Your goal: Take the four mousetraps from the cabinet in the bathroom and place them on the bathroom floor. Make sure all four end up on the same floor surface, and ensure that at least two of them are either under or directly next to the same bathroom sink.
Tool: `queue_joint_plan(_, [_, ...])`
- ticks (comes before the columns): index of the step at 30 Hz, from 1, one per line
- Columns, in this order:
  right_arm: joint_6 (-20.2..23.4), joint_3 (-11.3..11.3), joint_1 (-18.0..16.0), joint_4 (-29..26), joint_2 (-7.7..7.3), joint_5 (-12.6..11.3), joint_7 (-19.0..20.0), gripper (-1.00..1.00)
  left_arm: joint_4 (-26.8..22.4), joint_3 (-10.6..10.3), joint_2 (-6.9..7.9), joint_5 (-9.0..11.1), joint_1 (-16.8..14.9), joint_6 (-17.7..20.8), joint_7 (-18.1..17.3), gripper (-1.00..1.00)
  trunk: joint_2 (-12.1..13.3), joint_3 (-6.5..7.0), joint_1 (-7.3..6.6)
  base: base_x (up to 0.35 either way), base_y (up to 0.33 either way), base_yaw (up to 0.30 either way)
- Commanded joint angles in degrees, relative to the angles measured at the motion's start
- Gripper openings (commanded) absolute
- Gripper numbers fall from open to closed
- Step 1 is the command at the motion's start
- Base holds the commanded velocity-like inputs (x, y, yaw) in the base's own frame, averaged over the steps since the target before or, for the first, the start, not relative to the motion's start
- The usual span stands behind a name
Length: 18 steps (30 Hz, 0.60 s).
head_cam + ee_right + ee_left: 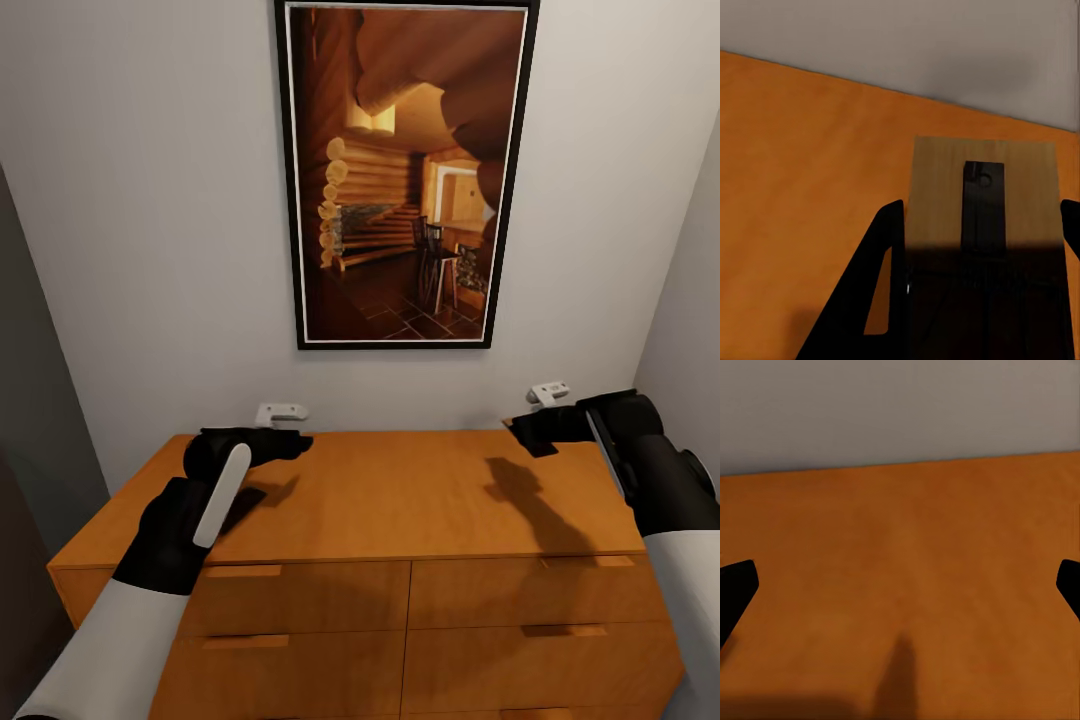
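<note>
Facing cabinet (400,500) top, grey wall, left jaws spread, right jaws clasping mousetrap (982,195).

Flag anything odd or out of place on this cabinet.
Nothing stands out. The cabinet has closed drawers and a level top. The right gripper holds a mousetrap flat between its fingers; the left gripper is open above bare wood.

soft, even light falls from above and slightly behind, leaving the wall (150,200) pale grey and dimmer toward the left corner. both arms cast blurred dark shadows on the cabinet (400,490) top. the renders are slightly soft, without glare; the wrist views darken near the camera.
</note>
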Motion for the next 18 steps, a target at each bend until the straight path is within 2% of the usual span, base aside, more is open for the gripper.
queue_joint_plan(1, [0.15, 0.08, -0.06, -0.12, -0.05, 0.56, 0.46, -1.00, -0.09, -0.02, 0.16, 0.65, -0.05, 0.27, 0.44, 1.00, -0.04, -0.07, 0.00, 0.000, 0.000, 0.000])
queue_joint_plan(18, [0.15, 0.09, -0.06, -0.28, -0.83, 0.84, -3.89, -1.00, -0.48, -0.55, 5.42, 0.38, -0.04, 0.90, -4.75, 1.00, -0.04, -0.07, 0.00, 0.000, 0.000, 0.000])
